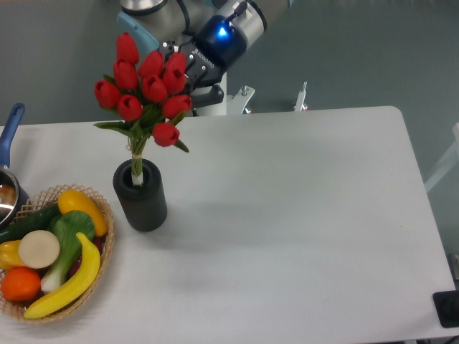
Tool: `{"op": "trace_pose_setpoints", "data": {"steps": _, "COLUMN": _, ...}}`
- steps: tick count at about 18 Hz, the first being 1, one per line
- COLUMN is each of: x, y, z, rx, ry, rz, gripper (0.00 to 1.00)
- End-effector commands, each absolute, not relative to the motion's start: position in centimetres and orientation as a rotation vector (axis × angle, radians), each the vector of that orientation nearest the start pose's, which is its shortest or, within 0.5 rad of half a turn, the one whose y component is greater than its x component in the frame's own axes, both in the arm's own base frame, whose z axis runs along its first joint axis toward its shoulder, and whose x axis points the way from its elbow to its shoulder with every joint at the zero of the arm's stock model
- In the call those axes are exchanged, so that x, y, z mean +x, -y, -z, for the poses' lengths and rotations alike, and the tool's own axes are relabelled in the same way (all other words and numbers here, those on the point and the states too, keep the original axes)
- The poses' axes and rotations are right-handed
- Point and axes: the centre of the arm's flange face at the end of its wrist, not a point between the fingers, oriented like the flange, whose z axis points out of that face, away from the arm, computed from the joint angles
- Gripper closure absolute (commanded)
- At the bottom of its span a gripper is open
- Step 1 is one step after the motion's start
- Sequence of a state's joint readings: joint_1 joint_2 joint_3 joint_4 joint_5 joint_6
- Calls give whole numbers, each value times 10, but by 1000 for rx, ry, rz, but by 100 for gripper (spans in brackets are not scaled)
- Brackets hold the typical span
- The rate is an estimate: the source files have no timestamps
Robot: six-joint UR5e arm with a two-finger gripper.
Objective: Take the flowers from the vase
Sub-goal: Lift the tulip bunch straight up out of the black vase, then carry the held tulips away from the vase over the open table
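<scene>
A woven basket (100,218) of fruit is seen just left of the vase (140,196); a pot (8,188) sits at the table's (301,215) left edge; the flowers (147,89) are held clamped by the gripper (188,72), stem ends just inside the vase mouth; the arm reaches in nearly level from the back.

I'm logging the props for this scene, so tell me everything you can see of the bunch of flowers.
The flowers are a bunch of red tulip buds, likely artificial, with green leaves and a bound green stem. They stand nearly upright, leaning slightly right. The stem's lower end sits in the mouth of the dark ribbed vase at the table's left. The hand is at the heads' right side, apparently gripping them, though its fingers are partly hidden.
</scene>
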State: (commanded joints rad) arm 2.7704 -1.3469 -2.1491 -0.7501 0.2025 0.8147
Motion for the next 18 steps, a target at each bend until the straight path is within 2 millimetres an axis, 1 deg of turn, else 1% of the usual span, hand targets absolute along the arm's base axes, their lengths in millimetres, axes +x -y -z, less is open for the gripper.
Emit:
{"op": "trace_pose_setpoints", "data": {"steps": 6, "x": -261, "y": -348, "z": -471, "rx": -1764, "ry": 13, "rz": 416, "gripper": 100}}
{"op": "trace_pose_setpoints", "data": {"steps": 8, "x": -267, "y": -344, "z": -472, "rx": -1763, "ry": 31, "rz": 408, "gripper": 100}}
{"op": "trace_pose_setpoints", "data": {"steps": 9, "x": -270, "y": -343, "z": -477, "rx": -1761, "ry": 34, "rz": 397, "gripper": 100}}
{"op": "trace_pose_setpoints", "data": {"steps": 10, "x": -277, "y": -338, "z": -480, "rx": -1761, "ry": 45, "rz": 378, "gripper": 100}}
{"op": "trace_pose_setpoints", "data": {"steps": 11, "x": -297, "y": -325, "z": -484, "rx": -1760, "ry": 86, "rz": 334, "gripper": 100}}
{"op": "trace_pose_setpoints", "data": {"steps": 13, "x": -321, "y": -309, "z": -489, "rx": -1757, "ry": 130, "rz": 281, "gripper": 100}}
{"op": "trace_pose_setpoints", "data": {"steps": 15, "x": -334, "y": -300, "z": -501, "rx": -1755, "ry": 134, "rz": 234, "gripper": 100}}
{"op": "trace_pose_setpoints", "data": {"steps": 17, "x": -360, "y": -300, "z": -491, "rx": -1785, "ry": 178, "rz": 230, "gripper": 100}}
{"op": "trace_pose_setpoints", "data": {"steps": 18, "x": -368, "y": -299, "z": -490, "rx": -1817, "ry": 198, "rz": 204, "gripper": 100}}
